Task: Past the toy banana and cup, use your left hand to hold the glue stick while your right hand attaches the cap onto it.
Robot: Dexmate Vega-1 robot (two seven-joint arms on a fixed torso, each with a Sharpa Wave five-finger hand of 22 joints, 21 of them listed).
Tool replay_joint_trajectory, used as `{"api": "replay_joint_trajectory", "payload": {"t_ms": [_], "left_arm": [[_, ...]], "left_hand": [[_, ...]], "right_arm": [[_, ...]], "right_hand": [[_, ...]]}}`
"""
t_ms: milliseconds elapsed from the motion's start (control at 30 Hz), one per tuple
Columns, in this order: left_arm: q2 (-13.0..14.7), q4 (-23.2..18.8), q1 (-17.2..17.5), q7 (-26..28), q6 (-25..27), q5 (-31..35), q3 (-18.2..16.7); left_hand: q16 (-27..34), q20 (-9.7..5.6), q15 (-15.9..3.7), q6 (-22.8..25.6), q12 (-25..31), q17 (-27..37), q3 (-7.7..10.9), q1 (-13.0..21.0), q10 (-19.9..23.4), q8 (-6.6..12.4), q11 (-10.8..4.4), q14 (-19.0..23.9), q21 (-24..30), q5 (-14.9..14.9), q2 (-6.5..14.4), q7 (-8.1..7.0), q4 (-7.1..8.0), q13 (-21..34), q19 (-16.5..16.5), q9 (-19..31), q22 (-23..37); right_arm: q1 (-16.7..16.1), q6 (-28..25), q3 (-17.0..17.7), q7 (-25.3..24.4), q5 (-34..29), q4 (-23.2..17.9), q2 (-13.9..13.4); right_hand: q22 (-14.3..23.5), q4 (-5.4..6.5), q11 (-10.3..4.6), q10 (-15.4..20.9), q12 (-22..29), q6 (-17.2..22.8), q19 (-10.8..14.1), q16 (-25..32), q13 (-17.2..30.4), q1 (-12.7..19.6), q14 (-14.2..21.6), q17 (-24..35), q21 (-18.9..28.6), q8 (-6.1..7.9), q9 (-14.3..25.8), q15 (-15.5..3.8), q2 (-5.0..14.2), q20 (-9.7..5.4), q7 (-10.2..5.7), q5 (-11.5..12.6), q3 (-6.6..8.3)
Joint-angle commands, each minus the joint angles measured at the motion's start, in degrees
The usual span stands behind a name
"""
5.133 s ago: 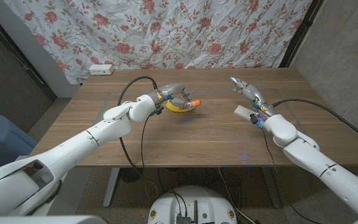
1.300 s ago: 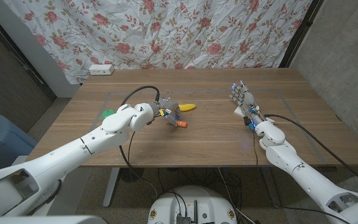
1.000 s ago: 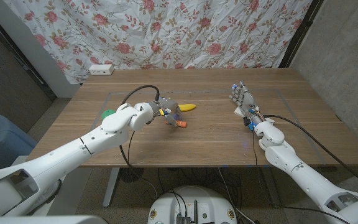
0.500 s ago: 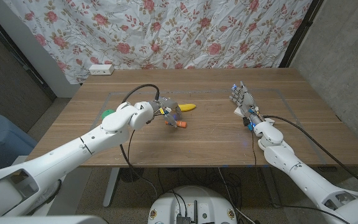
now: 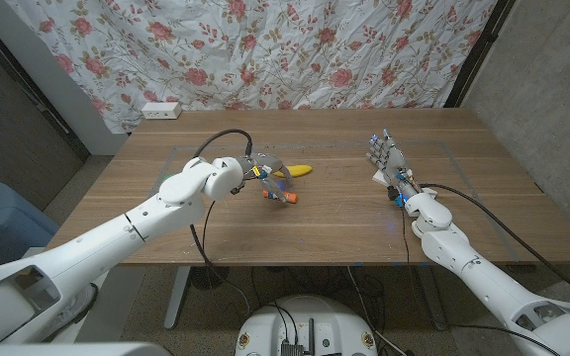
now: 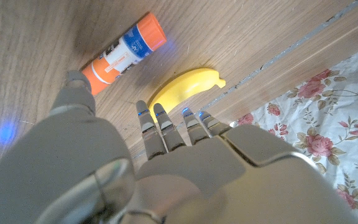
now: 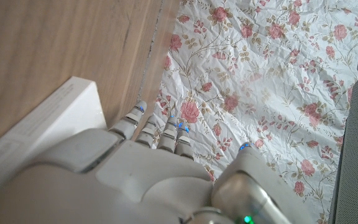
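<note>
On the wooden table [image 5: 325, 222], the glue stick [image 5: 283, 195] lies just in front of the toy banana [image 5: 296, 171], with the left hand [image 5: 263, 170] beside both on their left; well apart to the right, the right hand [image 5: 385, 155] stands over a flat box [image 5: 378, 179]; a floral cloth [image 5: 265, 49] hangs behind the table.

A white box [image 5: 383, 177] and green object [image 5: 171, 180] sit on the wooden table [image 5: 325, 222].
</note>
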Motion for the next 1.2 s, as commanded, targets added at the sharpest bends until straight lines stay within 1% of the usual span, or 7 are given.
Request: {"api": "replay_joint_trajectory", "payload": {"t_ms": [33,233,300,400,800,900,1200], "left_arm": [[1.3,0.6,1.6,3.6,-1.5,-8.7,-3.8],[1.5,3.2,1.6,6.6,-3.9,-14.7,-5.5],[1.5,4.2,1.9,8.2,-4.6,-16.8,-6.3],[1.6,5.4,2.2,10.2,-5.9,-19.5,-7.1],[1.8,11.0,3.0,17.0,-10.7,-27.9,-9.2],[1.0,12.9,3.7,18.9,-12.3,-31.2,-10.2],[-0.8,17.4,3.9,23.8,-15.7,-34.9,-10.4]], "left_hand": [[0.0,0.13,-2.71,-0.7,0.0,0.1,0.2,-1.3,-1.1,0.1,0.25,-0.7,0.2,-0.1,1.1,0.3,0.94,0.0,-0.7,0.1,0.2],[0.2,-0.24,-2.28,-2.5,0.2,0.1,0.29,-2.8,-2.5,-0.25,1.09,-1.0,0.6,0.0,2.4,1.12,1.42,0.0,0.1,0.0,0.2],[0.2,-0.52,-2.41,-4.2,0.2,0.1,0.31,-3.4,-3.6,-0.61,1.75,-1.1,0.7,0.0,2.8,1.34,1.5,0.0,0.4,0.0,0.2],[0.2,-0.6,-2.33,-4.5,0.2,0.0,0.42,-3.7,-4.1,-0.48,2.37,-1.1,0.9,0.0,3.3,1.66,1.52,0.0,1.1,-0.1,0.2],[0.4,-0.6,-2.19,-5.2,0.5,0.0,1.1,-4.3,-4.6,-0.34,3.05,-0.7,1.1,0.0,5.4,2.22,1.88,0.0,2.1,-0.1,0.2],[0.5,-0.33,-1.93,-5.4,0.6,0.0,1.34,-4.6,-4.7,-0.29,3.17,-0.4,1.1,0.0,6.2,2.42,2.03,0.0,2.4,-0.1,0.2],[0.5,-0.13,-1.37,-5.3,0.9,-0.1,1.85,-5.0,-4.3,-0.11,3.8,0.3,1.2,0.0,7.3,2.91,2.02,0.0,3.0,-0.2,0.2]], "right_arm": [[-2.1,-1.8,0.7,-3.7,-0.9,-4.6,-1.5],[-3.1,-2.6,1.2,-6.0,-1.1,-6.7,-1.8],[-3.3,-2.6,1.4,-6.2,-0.8,-7.0,-1.8],[-3.5,-3.2,1.4,-6.7,-1.0,-7.7,-2.1],[-2.5,-2.0,1.1,-4.7,-0.5,-6.5,-1.4],[-2.2,-2.0,0.9,-4.7,-0.9,-6.5,-1.4],[-1.2,-0.7,0.5,-5.4,-1.9,-5.1,-0.2]], "right_hand": [[0.1,0.49,-0.09,-0.4,0.1,-0.3,-0.3,-0.2,0.2,-1.0,-0.2,0.2,0.0,-0.01,0.2,-0.13,0.16,-0.13,0.3,0.5,0.03],[0.1,0.72,0.27,-0.5,0.1,-0.2,-0.4,-0.1,0.2,-1.4,-0.2,0.2,0.1,0.21,0.2,-0.16,0.25,-0.25,0.9,0.5,0.01],[0.1,0.75,0.38,-0.6,0.1,-0.3,-0.4,-0.1,0.2,-1.5,-0.2,0.2,0.1,0.22,0.2,-0.15,0.26,-0.27,0.99,0.6,0.02],[0.1,0.8,0.4,-0.6,0.1,-0.2,-0.3,-0.1,0.1,-1.6,-0.2,0.2,0.1,0.27,0.2,-0.16,0.28,-0.32,1.08,0.6,0.02],[0.1,1.04,0.65,-0.6,0.2,0.0,0.1,0.1,0.1,-2.1,0.3,0.2,0.4,0.45,0.1,0.04,0.38,-0.39,1.41,0.7,0.05],[0.1,1.09,0.72,-0.6,0.3,0.0,0.2,0.1,0.1,-2.2,0.4,0.2,0.4,0.5,0.1,-0.03,0.41,-0.38,1.5,0.7,0.06],[0.1,1.21,0.78,-0.3,0.4,0.4,0.7,0.2,0.1,-2.5,0.7,0.2,0.6,0.67,0.1,0.11,0.48,-0.42,1.72,0.8,0.14]]}}
